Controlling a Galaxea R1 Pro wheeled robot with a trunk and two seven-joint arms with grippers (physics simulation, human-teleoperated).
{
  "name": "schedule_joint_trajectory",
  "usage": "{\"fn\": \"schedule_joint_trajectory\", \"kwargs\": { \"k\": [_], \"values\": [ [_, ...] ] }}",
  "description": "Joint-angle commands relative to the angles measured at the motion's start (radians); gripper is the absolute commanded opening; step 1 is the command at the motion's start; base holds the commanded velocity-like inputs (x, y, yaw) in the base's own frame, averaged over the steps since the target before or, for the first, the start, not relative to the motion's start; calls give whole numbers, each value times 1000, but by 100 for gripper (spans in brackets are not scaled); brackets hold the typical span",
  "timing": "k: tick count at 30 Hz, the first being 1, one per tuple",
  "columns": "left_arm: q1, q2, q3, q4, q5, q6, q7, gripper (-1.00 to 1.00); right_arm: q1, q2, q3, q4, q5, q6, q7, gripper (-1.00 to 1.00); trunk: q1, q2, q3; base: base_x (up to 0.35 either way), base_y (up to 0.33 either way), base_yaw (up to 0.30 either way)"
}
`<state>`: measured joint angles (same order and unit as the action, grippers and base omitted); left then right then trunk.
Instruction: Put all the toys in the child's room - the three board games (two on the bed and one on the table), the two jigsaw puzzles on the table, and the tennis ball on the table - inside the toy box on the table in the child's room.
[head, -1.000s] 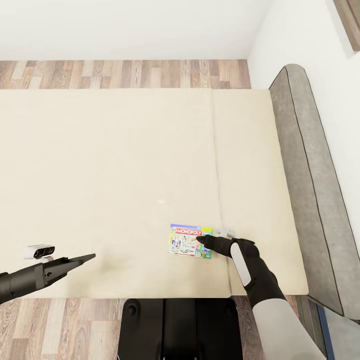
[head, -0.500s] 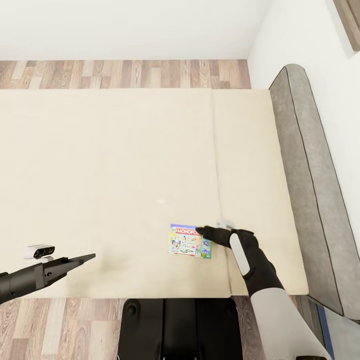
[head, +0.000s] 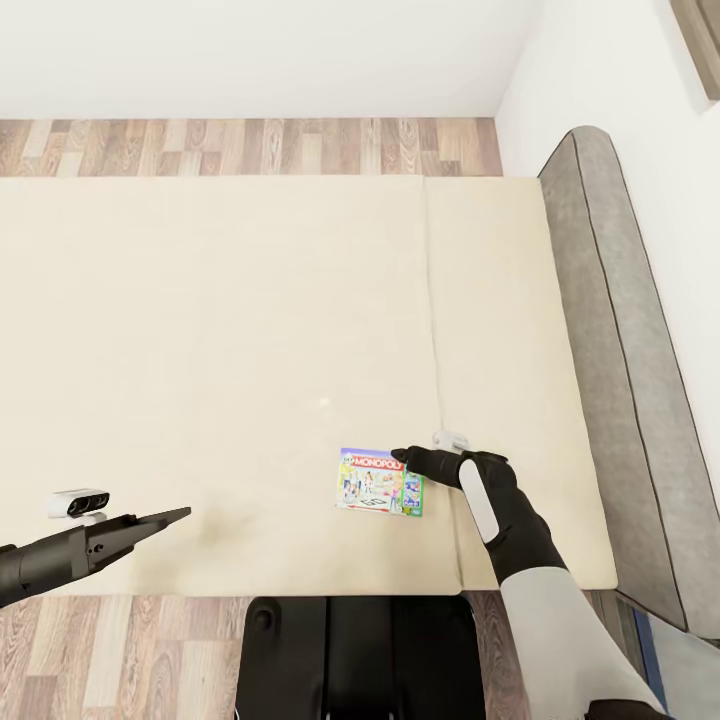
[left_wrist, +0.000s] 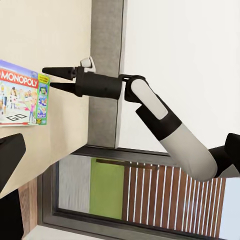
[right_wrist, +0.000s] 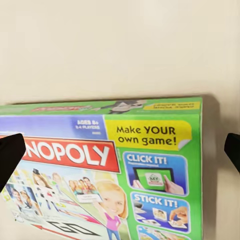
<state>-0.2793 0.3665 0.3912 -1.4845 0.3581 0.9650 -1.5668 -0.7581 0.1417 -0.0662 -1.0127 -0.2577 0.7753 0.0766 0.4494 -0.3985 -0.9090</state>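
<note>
**benchrat:** Biggest risk here is probably the flat box getting shoved instead of picked. The board game (head: 380, 481) lies flat on the beige mattress of the bed (head: 250, 350), so there's hardly any edge to be caught. If the right claw (head: 399, 458) is brought down too shallow, the box could just be pushed across the mattress, or one corner tipped up and dropped.

**servo_sue:** Agreed. A soft mattress won't help either; the box might be pressed into it rather than gripped. How's the right claw standing, though?

**benchrat:** Spread apart, nothing pinched. In the left wrist view the two tips (left_wrist: 52, 79) can be seen parted, pointing at the box's green end. From the right wrist view, the Monopoly cover sits between the two dark fingertips (right_wrist: 10, 156), right under the camera.

**servo_sue:** So it's lined up over the near-headboard end of the box. Whether it's touching can't be told.

**benchrat:** Yep. The left claw (head: 182, 514) is parked well apart near the bed's front edge; open or closed can't be made out there.
</note>
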Motion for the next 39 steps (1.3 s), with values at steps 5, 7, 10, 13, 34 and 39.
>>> {"fn": "schedule_joint_trajectory", "kwargs": {
  "k": [5,7,10,13,34,39],
  "values": [
    [-1,0,0,0,-1,11,-4,100,-1,1,-4,1,6,5,8,100,1,-2,-5,0,0,0],
    [-1,0,0,0,-1,11,-4,100,-1,0,-4,3,6,5,8,100,1,-2,-8,0,0,0],
    [0,0,0,0,-1,11,-4,100,-1,0,-4,9,6,5,7,100,1,-2,-12,0,0,0],
    [0,1,1,0,-1,11,-4,100,-1,0,-4,23,6,3,7,100,1,-2,-16,0,0,0],
    [0,0,1,1,-1,11,-4,100,-1,2,-4,34,6,3,8,100,1,-2,-35,0,0,0],
    [0,0,1,1,-1,11,-4,100,-1,2,-4,34,6,3,8,100,1,-2,-36,0,4,0]
  ]
}}
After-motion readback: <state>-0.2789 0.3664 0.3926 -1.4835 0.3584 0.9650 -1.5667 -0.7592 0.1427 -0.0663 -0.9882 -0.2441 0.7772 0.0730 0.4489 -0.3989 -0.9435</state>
